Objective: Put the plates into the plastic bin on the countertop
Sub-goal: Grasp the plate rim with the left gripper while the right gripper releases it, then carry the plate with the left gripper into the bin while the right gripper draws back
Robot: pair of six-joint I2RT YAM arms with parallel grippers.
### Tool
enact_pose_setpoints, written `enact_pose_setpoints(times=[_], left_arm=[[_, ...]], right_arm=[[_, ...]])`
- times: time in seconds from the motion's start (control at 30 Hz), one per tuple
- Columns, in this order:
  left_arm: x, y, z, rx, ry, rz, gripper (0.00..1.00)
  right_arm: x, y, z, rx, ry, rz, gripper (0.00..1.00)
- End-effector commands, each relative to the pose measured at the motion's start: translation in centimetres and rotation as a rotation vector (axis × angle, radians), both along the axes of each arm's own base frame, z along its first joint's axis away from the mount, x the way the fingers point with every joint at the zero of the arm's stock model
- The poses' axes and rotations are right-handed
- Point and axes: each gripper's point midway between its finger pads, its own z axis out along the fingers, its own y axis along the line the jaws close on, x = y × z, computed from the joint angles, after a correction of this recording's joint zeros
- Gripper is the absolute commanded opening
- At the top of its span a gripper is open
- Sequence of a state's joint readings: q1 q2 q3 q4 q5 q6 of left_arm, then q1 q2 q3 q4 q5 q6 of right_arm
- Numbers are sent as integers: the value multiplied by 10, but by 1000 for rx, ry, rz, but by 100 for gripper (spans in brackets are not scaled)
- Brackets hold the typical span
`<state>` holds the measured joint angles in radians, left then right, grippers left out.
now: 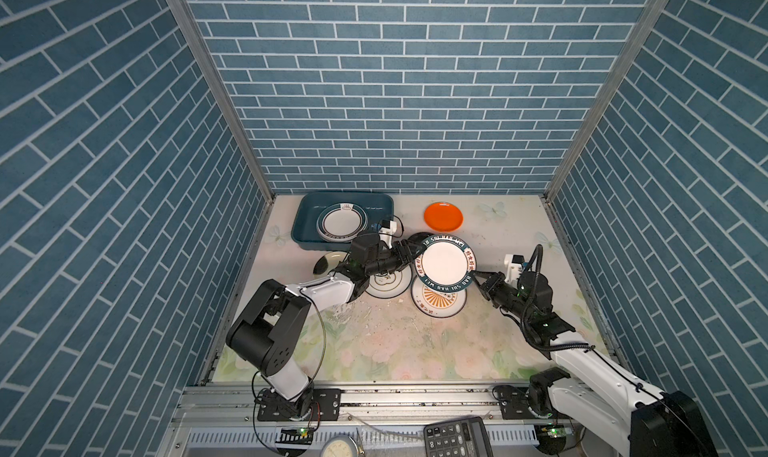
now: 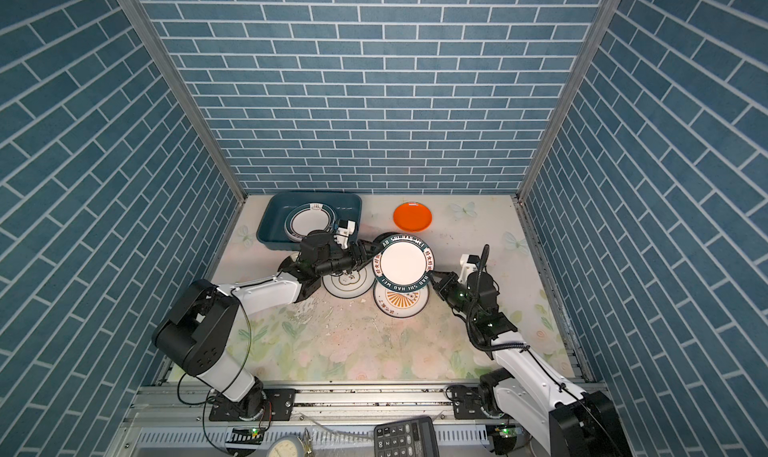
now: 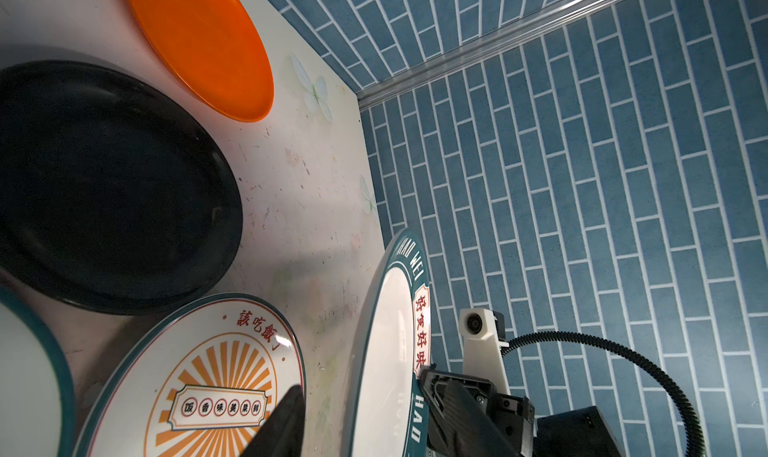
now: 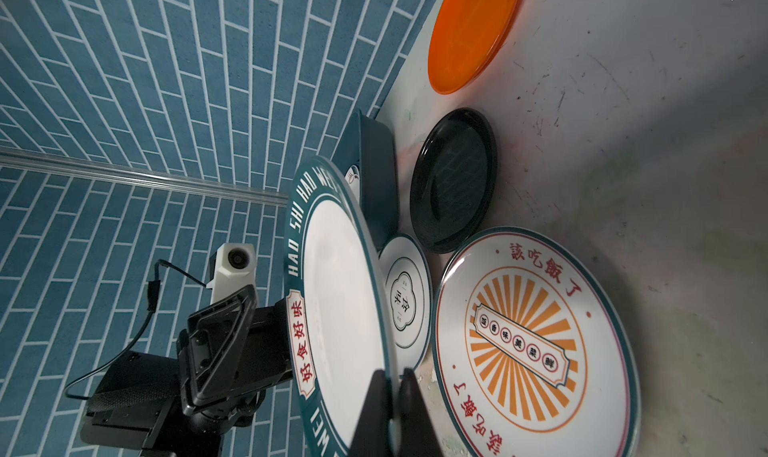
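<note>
A white plate with a lettered teal rim (image 1: 444, 264) (image 2: 405, 264) hangs tilted above the countertop (image 1: 395, 342). My right gripper (image 1: 478, 277) (image 4: 392, 376) is shut on its near-right rim. My left gripper (image 1: 417, 249) (image 3: 374, 392) straddles the opposite rim, open, with a gap at one finger (image 3: 291, 417). The plastic bin (image 1: 307, 210) at the back left holds stacked teal-rimmed plates (image 1: 341, 222). On the countertop lie an orange plate (image 1: 443, 216), a black plate (image 3: 104, 185), a sunburst plate (image 1: 438, 303), an emblem plate (image 1: 386, 284) and a cream plate (image 1: 328, 261).
Blue brick-pattern walls (image 1: 415, 102) close in the back and both sides. The left arm (image 1: 316, 291) crosses over the cream and emblem plates. A calculator (image 1: 457, 438) and a round dial (image 1: 340, 446) sit beyond the front rail. The countertop's middle is scuffed.
</note>
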<state>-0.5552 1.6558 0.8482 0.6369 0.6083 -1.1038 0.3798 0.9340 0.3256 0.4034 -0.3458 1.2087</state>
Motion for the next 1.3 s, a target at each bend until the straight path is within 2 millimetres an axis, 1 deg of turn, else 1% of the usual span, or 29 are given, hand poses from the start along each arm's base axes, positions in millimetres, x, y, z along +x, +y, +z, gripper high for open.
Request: enact_pose_setpoints(times=[0.0,0.07,0.2,0.3,0.33,0.37,0.43,0.53,0.57,0.6,0.67,0.8,1.0,1.07,1.17,1.27], left_arm=[[-1,-14,11,-42,-16,-38,44],[-1,-17,11,-46,-15,-48,34],[-2,-19,9,-49,-8,-57,23],[-4,-19,8,-49,-8,-59,3],[-4,-18,7,-47,-7,-58,0],[-5,-18,6,-44,-4,-58,0],[-5,-17,4,-39,2,-55,0],[-3,-15,6,-43,-1,-59,0],[-1,-13,8,-46,-3,-55,0],[1,-11,10,-47,-4,-48,0],[8,-3,14,-47,-2,-28,0],[24,12,24,-17,-2,21,0],[46,27,33,136,-44,50,0],[52,36,34,179,-38,64,0],[59,53,31,195,-37,122,0],[62,69,25,232,-42,167,0]], right_arm=[[2,5,16,56,-41,7,0],[3,5,16,54,-42,6,0],[5,6,14,50,-33,9,0],[5,7,9,43,-17,11,0],[6,8,9,42,-18,17,4],[6,9,9,40,-18,24,15],[6,12,13,36,-35,45,47],[9,13,19,15,-67,53,88],[10,11,18,4,-63,44,95],[11,10,16,-19,-55,37,99],[13,8,18,-68,-48,34,99],[15,2,27,-141,-79,22,99],[15,-16,35,-234,-128,-45,99],[11,-20,38,-237,-133,-61,99],[2,-29,42,-223,-154,-98,99],[-11,-41,40,-234,-148,-130,99]])
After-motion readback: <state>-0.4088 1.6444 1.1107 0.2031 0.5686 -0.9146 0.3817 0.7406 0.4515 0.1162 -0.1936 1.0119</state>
